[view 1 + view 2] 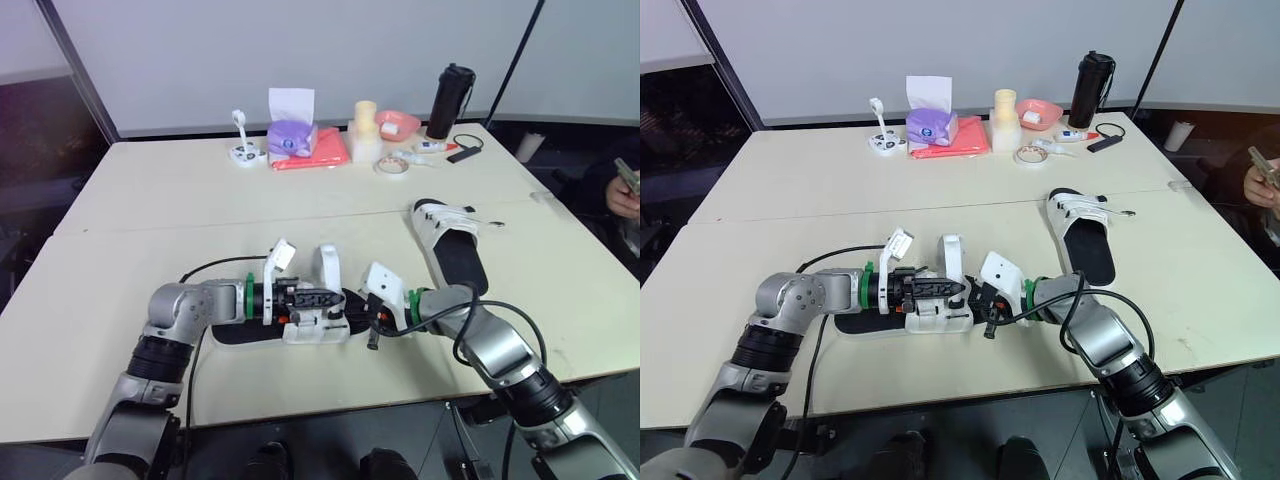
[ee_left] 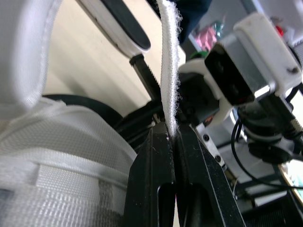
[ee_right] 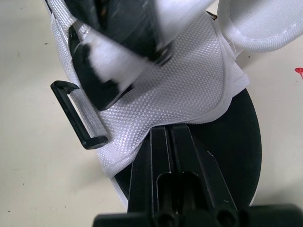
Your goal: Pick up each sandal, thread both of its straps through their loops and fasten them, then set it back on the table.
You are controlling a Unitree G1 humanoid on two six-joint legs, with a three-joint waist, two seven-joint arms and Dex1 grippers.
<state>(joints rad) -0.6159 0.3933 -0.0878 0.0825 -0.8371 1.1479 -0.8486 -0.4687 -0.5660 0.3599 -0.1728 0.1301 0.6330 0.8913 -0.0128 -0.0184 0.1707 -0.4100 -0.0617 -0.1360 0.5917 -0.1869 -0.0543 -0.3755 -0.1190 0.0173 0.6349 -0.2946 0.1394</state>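
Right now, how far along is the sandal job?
Done: nothing certain. In hand: the near sandal, straps standing open; the left end effector pinches one strap, the right end effector is shut against its mesh upper. Left: threading, fastening, then the far sandal, whose strap state I cannot tell.

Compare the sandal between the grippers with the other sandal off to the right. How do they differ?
The near sandal is being handled: the left gripper pinches one of its straps and the right gripper meets its side; the far sandal lies untouched, straps lying low. The near sandal lies crosswise, the far sandal points away. Both have white straps and black soles.
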